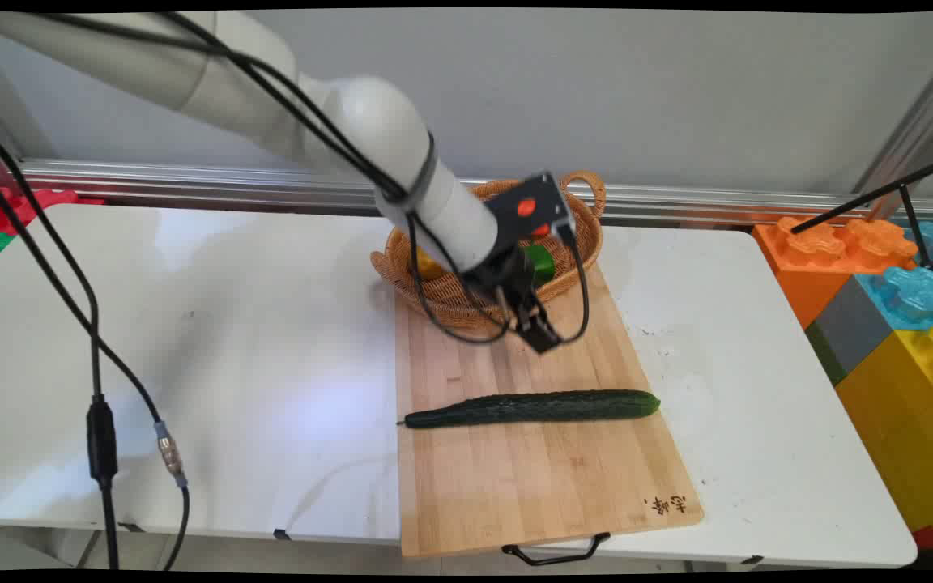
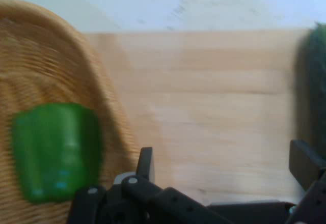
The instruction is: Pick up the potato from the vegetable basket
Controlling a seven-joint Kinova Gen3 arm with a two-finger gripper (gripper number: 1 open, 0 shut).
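There was one cucumber (image 1: 533, 407), one wooden cutting board (image 1: 539, 478), and one wicker basket (image 1: 454, 295). The basket held one green pepper (image 2: 53, 152) and one yellow item (image 1: 428, 265) (partly hidden). One gripper (image 1: 538, 328) was in view.

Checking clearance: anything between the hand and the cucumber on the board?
Nothing visible. The hand hangs open over bare cutting board, just off the wicker basket. The cucumber lies nearer the camera with only open wood between. The green pepper stays inside the basket.
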